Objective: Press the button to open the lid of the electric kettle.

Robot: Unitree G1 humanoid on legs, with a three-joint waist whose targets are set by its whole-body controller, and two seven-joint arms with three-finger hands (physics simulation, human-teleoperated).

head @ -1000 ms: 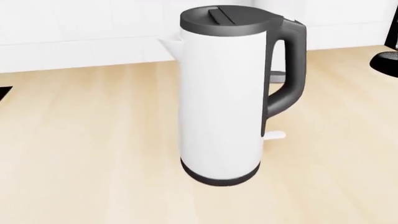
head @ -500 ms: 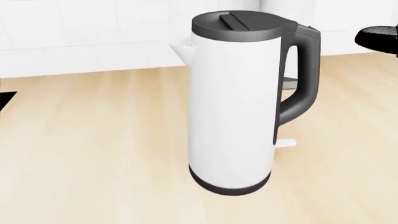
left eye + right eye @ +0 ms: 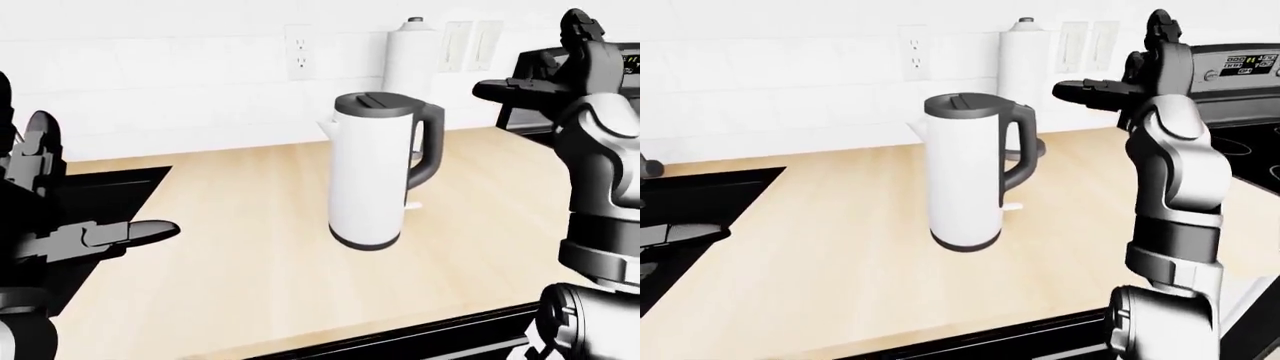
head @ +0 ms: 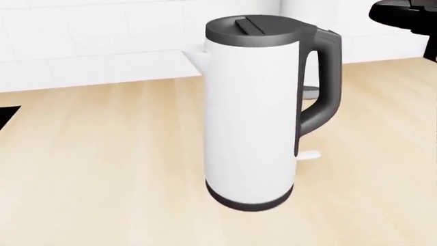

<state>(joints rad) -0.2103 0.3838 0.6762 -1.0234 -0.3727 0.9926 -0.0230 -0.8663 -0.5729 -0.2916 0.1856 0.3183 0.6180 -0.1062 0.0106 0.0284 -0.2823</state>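
The right robot hand (image 3: 1110,91) hangs raised with fingers spread and empty, above and to the right of the electric kettle (image 3: 375,169), while the left robot hand (image 3: 95,236) waits open and low at the left, well apart from it. The kettle stands upright on the worktop (image 3: 230,247), lid (image 4: 256,28) shut; the button probably sits where lid meets handle (image 4: 324,82), so bring one fingertip straight down there, gently, without tipping it. A paper towel roll (image 3: 1025,49), wall outlet (image 3: 298,51) and stove (image 3: 1240,75) stand clear of the path.
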